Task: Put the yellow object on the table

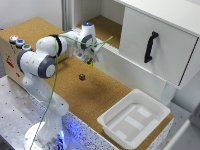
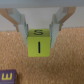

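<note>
The small bright yellow plastic cube [image 2: 38, 44] sits clenched between the jaws above the speckled cork tabletop [image 2: 65, 67] (release still pending).

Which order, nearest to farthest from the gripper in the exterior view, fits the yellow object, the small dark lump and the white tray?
1. The yellow object: between the fingers of the gripper, above the table.
2. The small dark lump: on the cork just below the gripper in the exterior view.
3. The white tray: far off, toward the exterior view's lower right.
</note>
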Controlling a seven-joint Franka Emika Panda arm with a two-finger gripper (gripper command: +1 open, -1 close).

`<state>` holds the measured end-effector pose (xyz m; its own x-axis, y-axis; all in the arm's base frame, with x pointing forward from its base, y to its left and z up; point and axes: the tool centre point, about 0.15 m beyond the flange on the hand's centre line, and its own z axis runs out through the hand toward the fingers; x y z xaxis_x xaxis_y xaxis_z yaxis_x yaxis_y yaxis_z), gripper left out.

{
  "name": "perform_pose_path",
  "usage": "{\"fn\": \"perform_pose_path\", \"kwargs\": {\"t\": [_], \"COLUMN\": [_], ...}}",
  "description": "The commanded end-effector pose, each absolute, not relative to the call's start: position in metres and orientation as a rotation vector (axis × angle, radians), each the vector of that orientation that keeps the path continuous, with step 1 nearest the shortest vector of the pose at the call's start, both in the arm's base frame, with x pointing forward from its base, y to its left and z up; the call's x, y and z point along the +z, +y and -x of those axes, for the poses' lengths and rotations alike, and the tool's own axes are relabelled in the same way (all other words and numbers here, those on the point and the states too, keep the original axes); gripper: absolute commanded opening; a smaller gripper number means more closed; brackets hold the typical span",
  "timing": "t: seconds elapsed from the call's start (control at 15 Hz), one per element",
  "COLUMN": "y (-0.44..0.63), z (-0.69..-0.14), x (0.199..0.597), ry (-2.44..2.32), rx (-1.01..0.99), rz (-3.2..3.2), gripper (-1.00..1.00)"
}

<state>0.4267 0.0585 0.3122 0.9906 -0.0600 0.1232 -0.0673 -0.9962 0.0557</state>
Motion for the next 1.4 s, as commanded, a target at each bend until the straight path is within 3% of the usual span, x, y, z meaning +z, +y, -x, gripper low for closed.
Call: {"fn": "perform_pose_path", "kwargs": {"t": [0.0, 0.53, 0.6, 0.8, 1.33], "y": [0.055, 0.059, 0.057, 0.052, 0.052], "z": [-0.418, -0.418, -0.421, -0.423, -0.423], "x": [0.246, 0.205, 0.213, 0.244, 0.244], "ry": [-0.043, 0.016, -0.003, -0.041, -0.041], "rx": [0.202, 0.121, 0.166, 0.282, 0.282], "rz": [-3.138, -3.085, -3.077, -3.058, -3.058], "gripper": [-1.0, -1.0, 1.0, 1.0, 1.0]}}
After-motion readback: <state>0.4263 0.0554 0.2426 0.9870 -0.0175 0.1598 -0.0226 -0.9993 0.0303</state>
